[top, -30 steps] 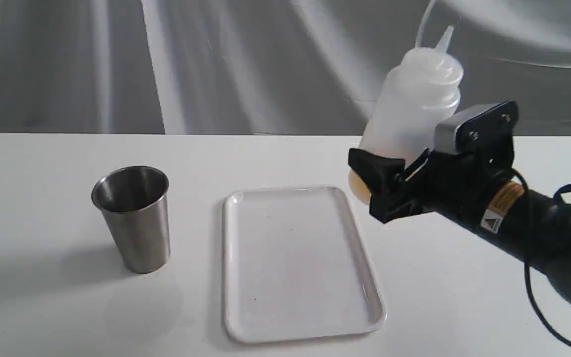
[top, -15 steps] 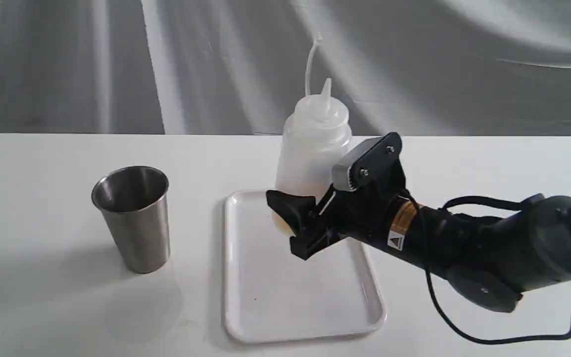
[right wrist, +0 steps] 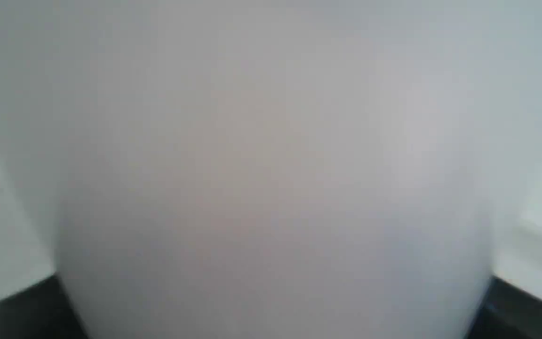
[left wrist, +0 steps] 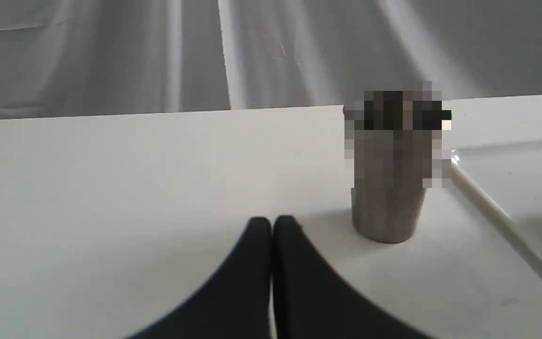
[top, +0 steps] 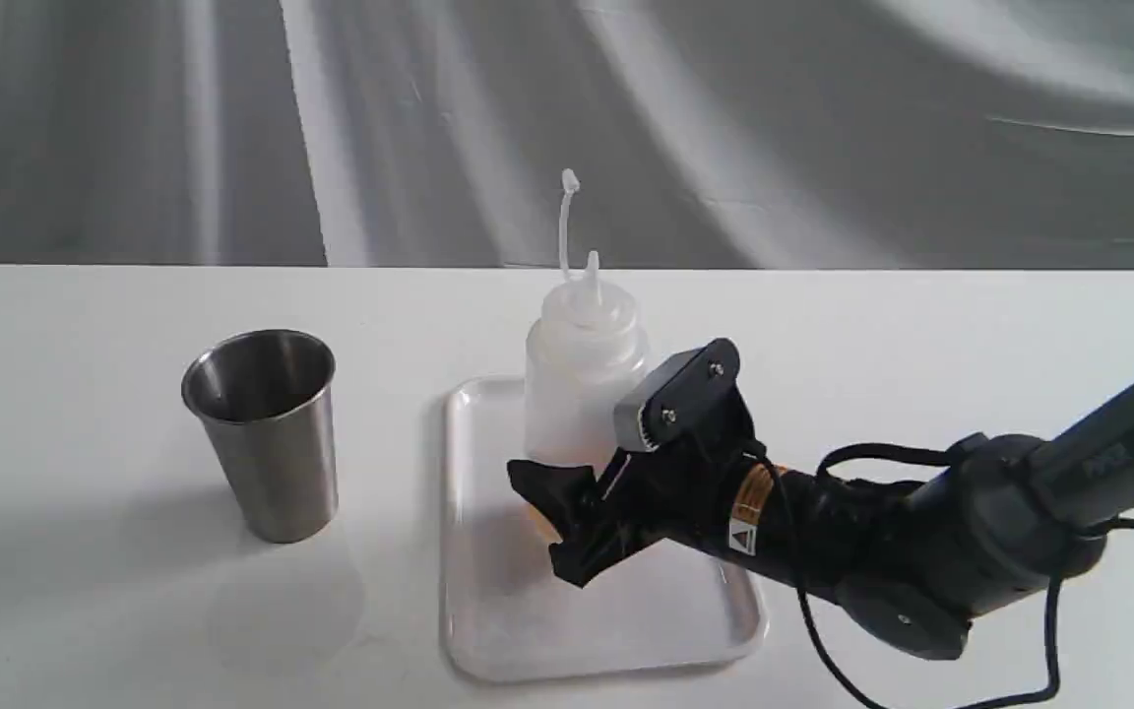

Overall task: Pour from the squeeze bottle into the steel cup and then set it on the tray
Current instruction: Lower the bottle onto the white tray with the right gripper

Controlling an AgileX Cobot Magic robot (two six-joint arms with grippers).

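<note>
The squeeze bottle, translucent white with amber liquid at the bottom, stands almost upright, gripped in the right hand, nozzle up. Its base is still a little above the flat white tray lying under this hand. The steel cup stands upright, well apart from the hand, beyond the tray.

The desk is overlooked frontally; the steel cup is shared with the low left wrist view.
</note>
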